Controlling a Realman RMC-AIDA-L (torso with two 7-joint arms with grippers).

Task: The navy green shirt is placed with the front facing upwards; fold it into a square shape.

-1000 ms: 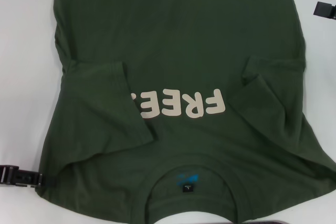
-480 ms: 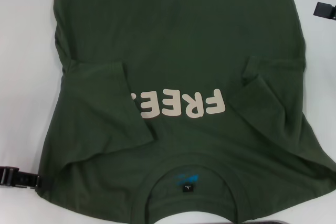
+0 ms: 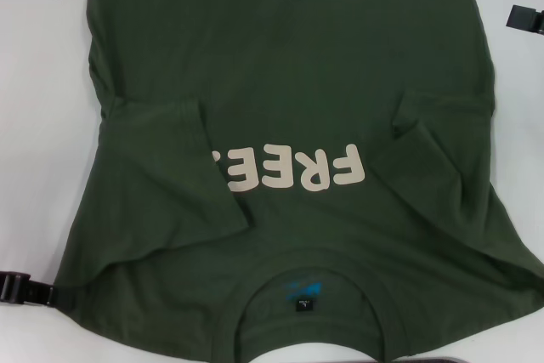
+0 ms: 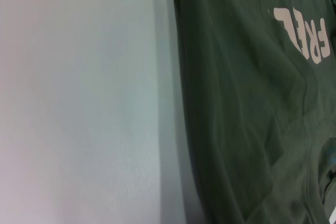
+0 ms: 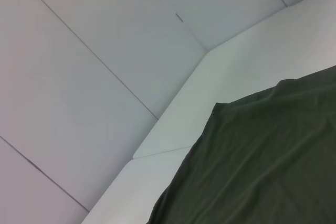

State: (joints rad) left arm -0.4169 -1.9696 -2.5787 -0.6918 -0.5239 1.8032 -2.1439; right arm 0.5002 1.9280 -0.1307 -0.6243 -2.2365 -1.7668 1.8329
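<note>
The navy green shirt (image 3: 289, 82) lies front up on the white table (image 3: 42, 125), collar (image 3: 306, 282) nearest me, with the cream "FREE!" lettering (image 3: 293, 172) partly covered. Both sleeves are folded inward: one on the left (image 3: 170, 176), one on the right (image 3: 442, 159). A black and blue neck label (image 3: 303, 302) shows inside the collar. My left gripper (image 3: 25, 288) is at the frame's left edge, beside the shirt's near left shoulder. My right gripper (image 3: 525, 16) shows at the right edge, beside the shirt's far side. The shirt also shows in the left wrist view (image 4: 247, 108) and the right wrist view (image 5: 262, 161).
Bare white table (image 4: 79, 103) lies to the left of the shirt. The right wrist view shows the table's far edge (image 5: 173, 129) and grey wall panels (image 5: 105, 51) behind it. A dark strip (image 3: 476, 360) sits at the bottom edge of the head view.
My left gripper has moved to the left, pulling the shirt's shoulder edge with it. The rest of the shirt and the right gripper have not moved.
</note>
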